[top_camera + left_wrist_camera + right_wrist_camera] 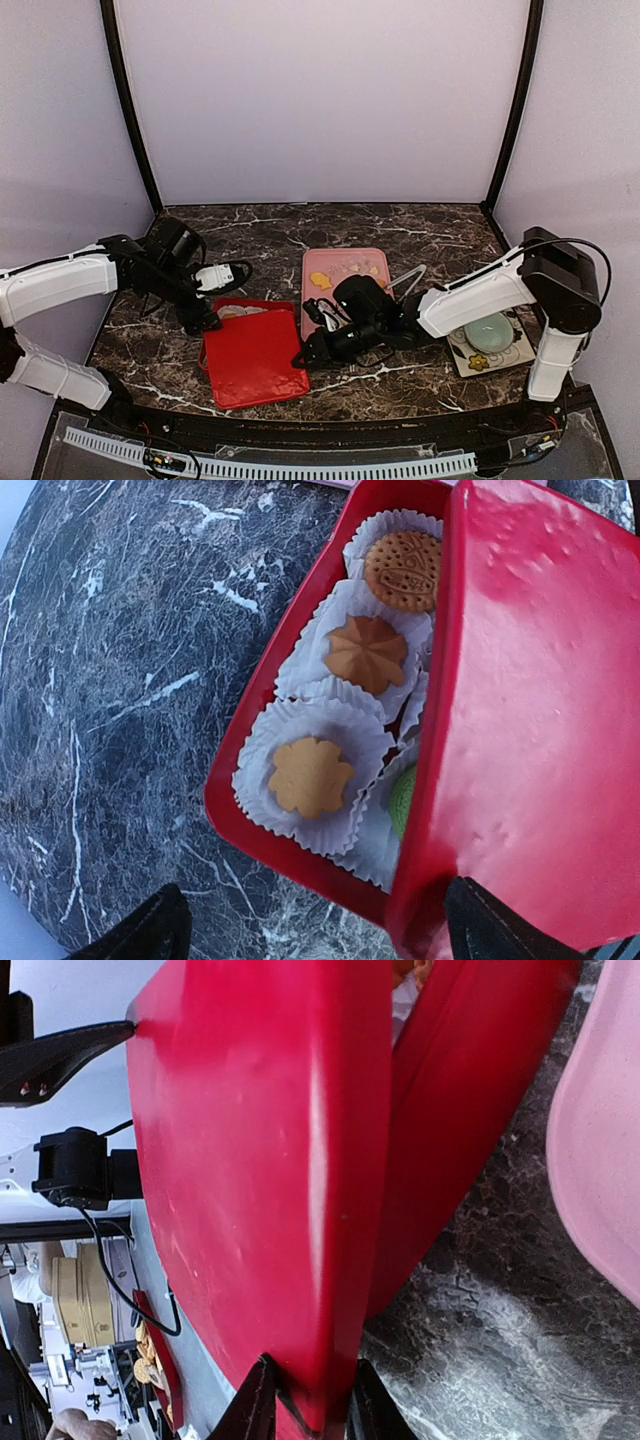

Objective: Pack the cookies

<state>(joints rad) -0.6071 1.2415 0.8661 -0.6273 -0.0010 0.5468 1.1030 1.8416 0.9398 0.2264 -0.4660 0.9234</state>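
Red lid [260,1160] pinched in the right end effector [305,1400]; left end effector [320,915] spread around the red box [228,785] corner. Cookies [310,775] sit in paper cups [362,718] inside, one row uncovered. Probably best: slide lid across level, then press.

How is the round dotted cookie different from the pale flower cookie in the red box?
The round cookie is a circle with dots and a stamped pattern; the flower cookie has bumpy petals and a plain top. The round cookie is darker brown, the flower cookie paler gold. Both sit in white paper cups inside the red box.
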